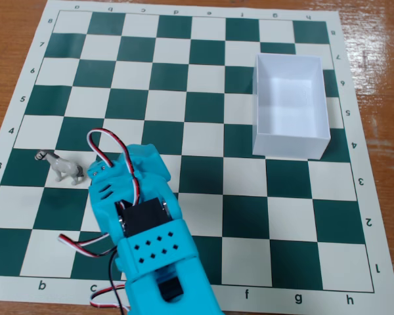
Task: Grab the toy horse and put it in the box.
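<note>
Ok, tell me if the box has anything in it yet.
Empty. The box shows only its bare white floor, and the horse stands upright on the chessboard, far left of it.

The only readable marks are the coordinates printed on the border of the chessboard mat [354, 216]. Along the bottom edge of the frame the letters a, b, c, f, g and h can be read. Down the left edge run the numbers 8, 7, 6, 5, 4 and 3. The marks on the top and right edges are upside down.

Toy horse [61, 167] upright on chessboard [203, 79]; arm [141, 230] just beside; box [290, 105] well apart.
</note>
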